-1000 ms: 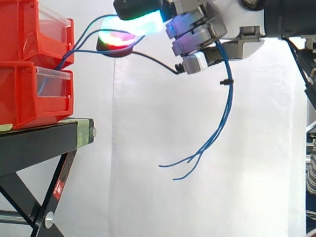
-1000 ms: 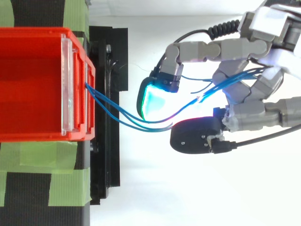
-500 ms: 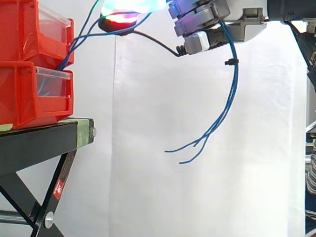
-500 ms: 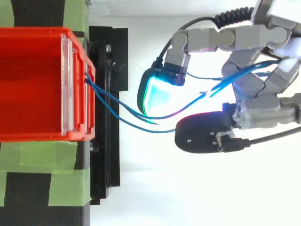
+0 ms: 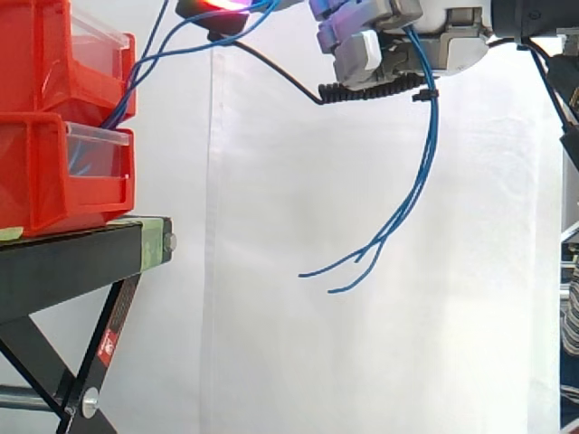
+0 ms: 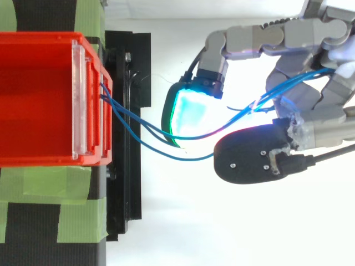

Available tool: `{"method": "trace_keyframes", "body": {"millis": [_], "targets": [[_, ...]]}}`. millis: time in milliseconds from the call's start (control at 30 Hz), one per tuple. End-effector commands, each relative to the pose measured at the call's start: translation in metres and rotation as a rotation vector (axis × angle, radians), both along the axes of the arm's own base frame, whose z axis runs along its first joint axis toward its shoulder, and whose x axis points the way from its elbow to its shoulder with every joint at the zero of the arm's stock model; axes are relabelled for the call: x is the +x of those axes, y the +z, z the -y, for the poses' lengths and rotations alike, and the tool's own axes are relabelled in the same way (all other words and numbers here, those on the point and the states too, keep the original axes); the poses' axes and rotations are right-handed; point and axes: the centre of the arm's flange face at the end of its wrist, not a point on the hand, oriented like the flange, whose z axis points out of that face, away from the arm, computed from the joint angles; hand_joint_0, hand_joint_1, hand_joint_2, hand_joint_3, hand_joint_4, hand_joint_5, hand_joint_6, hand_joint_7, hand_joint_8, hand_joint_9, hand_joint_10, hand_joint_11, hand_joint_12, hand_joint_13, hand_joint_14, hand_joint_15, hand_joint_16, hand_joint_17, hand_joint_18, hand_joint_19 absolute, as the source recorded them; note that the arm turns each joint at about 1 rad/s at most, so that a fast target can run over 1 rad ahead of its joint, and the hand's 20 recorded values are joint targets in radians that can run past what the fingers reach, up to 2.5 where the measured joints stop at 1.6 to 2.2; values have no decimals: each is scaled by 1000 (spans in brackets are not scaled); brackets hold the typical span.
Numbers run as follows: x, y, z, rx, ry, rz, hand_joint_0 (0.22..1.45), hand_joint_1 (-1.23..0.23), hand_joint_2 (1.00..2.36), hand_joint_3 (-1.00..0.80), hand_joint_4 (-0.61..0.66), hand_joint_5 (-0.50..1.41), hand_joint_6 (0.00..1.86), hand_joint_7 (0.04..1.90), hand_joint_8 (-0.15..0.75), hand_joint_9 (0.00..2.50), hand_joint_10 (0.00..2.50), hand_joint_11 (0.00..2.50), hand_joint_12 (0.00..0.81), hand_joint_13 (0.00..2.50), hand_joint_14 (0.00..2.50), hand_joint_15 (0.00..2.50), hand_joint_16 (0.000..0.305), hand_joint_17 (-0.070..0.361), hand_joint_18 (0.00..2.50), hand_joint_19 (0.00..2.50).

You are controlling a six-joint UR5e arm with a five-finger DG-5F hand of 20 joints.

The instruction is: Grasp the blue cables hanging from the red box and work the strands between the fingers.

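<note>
- Holding the thin blue cables [image 5: 425,176], the grey robot hand [image 6: 310,105] has its fingers curled round them, with strands threaded between the fingers.
- We note the cables leave the front edge of the stacked red plastic bins [image 5: 36,181] on the black metal stand [image 5: 72,262].
- Beyond the hand, loose ends hang free before the white curtain [image 5: 271,344], well apart from the stand.
</note>
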Motion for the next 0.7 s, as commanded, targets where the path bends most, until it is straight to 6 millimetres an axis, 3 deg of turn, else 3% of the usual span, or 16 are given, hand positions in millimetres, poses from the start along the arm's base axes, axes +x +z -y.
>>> {"method": "trace_keyframes", "body": {"millis": [0,300,500,667], "targets": [[0,0,0,18,-1,5,1218,-737,1013,-17,161,642,17,1330,532,1780,2500,2500,684,1959,2500,1706,243,182,2500,603],[0,-1,-5,21,4,4,1086,-745,1001,86,186,611,12,1368,532,1780,2500,2500,684,1959,2500,1706,243,182,2500,603],[1,-1,-10,-6,7,0,888,-762,1300,-63,244,573,7,1379,532,1780,2500,2500,684,1959,2500,1706,243,182,2500,603],[1,-1,-14,-41,11,-10,777,-758,1415,-194,273,547,6,1361,532,1780,2500,2500,684,1959,2500,1706,243,182,2500,603]]}}
